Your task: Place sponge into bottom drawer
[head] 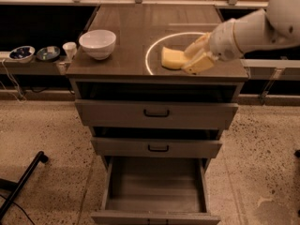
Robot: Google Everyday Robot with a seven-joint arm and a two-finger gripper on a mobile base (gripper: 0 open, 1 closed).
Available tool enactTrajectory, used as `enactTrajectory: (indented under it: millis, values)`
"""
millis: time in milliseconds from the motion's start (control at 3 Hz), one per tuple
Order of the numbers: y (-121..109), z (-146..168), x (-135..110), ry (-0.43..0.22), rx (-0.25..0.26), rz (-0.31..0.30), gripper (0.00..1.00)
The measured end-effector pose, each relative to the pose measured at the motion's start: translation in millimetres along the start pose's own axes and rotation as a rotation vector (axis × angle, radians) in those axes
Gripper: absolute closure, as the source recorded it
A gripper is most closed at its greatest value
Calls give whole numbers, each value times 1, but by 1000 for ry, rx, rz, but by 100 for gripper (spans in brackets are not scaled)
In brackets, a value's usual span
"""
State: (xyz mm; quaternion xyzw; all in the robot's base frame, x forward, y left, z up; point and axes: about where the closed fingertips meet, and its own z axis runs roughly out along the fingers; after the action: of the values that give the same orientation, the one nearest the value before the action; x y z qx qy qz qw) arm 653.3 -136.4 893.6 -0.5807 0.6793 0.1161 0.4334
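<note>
Camera view: the cabinet (117, 64) stands at frame centre with three drawers facing forward. The white arm (253, 29) enters from the right and reaches over the cabinet top. The gripper (186, 63) sits above the right half of that top, with its jaws closed on the right end of the sponge (171, 58). The sponge lies inside a bright ring-shaped reflection (149, 55) on the wood; it appears to be held just above the surface, but contact cannot be confirmed from this angle. The white bowl (97, 43) stands upright on the left half of the top, well apart from the sponge. The bottom drawer (154, 184) is pulled out fully, exposing a plain box interior directly below and forward of the gripper. The two upper drawers (157, 114), each with a dark handle, protrude slightly. Two small dishes (33, 54) and a small white cup (69, 48) rest on a low shelf left of the cabinet. A black bar (23, 184) lies on the speckled floor (262, 163) at lower left.
</note>
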Motion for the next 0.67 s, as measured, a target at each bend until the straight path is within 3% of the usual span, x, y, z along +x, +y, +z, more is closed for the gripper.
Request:
enactTrajectory:
  millis: [333,667]
  values:
    - [40,34,50,-42,19,12,100]
    - [69,61,76,-91,25,-8,100]
